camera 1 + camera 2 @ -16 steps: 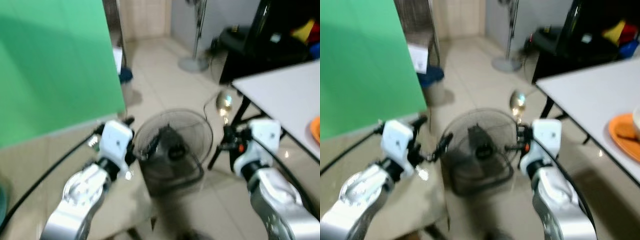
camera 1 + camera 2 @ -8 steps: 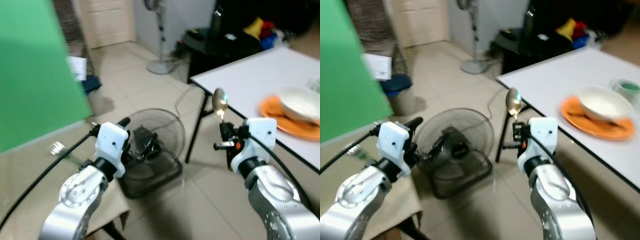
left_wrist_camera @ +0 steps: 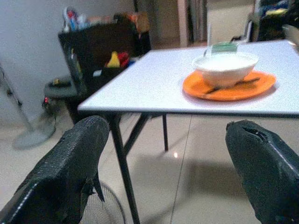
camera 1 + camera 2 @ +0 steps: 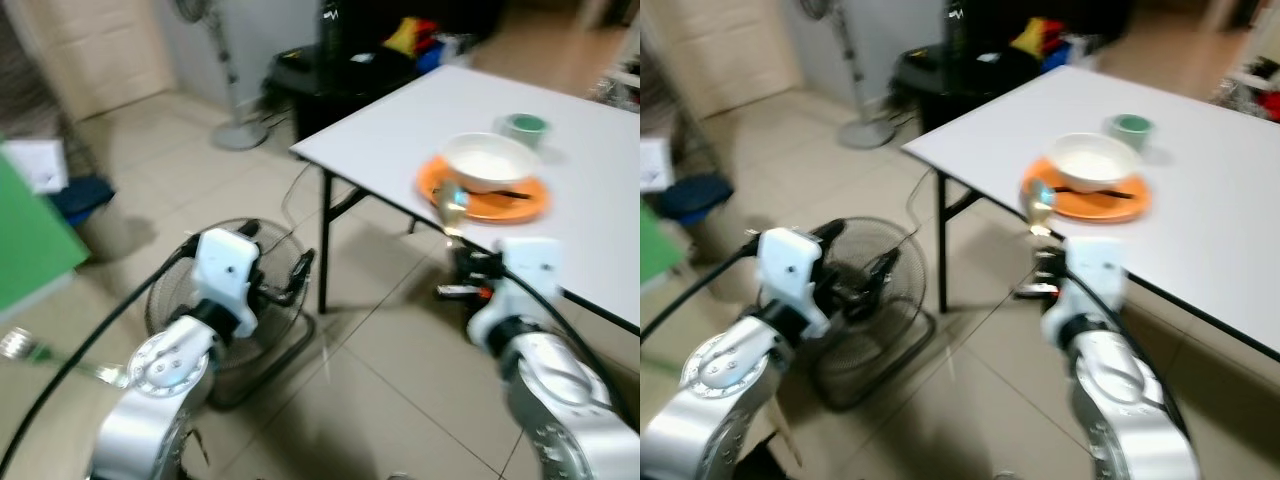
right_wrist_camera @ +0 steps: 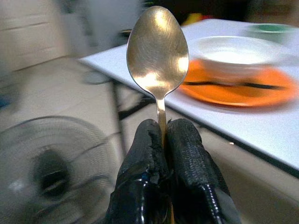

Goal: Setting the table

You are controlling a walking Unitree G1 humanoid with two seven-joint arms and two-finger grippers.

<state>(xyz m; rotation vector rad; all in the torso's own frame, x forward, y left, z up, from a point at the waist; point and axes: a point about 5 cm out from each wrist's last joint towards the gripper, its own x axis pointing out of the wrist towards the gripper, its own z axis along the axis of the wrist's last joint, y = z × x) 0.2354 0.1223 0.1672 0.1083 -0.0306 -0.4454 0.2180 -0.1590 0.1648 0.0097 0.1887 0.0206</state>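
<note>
My right gripper (image 5: 161, 133) is shut on the handle of a gold-toned spoon (image 5: 157, 51), which it holds upright with the bowl end up. In the eye views the spoon (image 4: 452, 205) stands before the near edge of a white table (image 4: 400, 130). On that table an orange plate (image 4: 530, 203) carries a white bowl (image 4: 490, 160) and a thin dark utensil. Behind them stands a small green cup (image 4: 525, 125). My left gripper (image 3: 166, 126) is open with nothing between its fingers, held out over the floor left of the table (image 3: 154, 88).
A floor fan (image 4: 185, 300) in a wire cage lies on the tiles under my left arm. A standing fan (image 4: 235, 130) and black furniture (image 4: 350, 55) with coloured items are beyond the table. A green board (image 4: 30, 250) and blue bin (image 4: 75, 195) are at the left.
The whole view has swung right toward the table, bringing the plate, bowl and cup closer and more central. The right gripper still holds the spoon upright; the left stays open.
</note>
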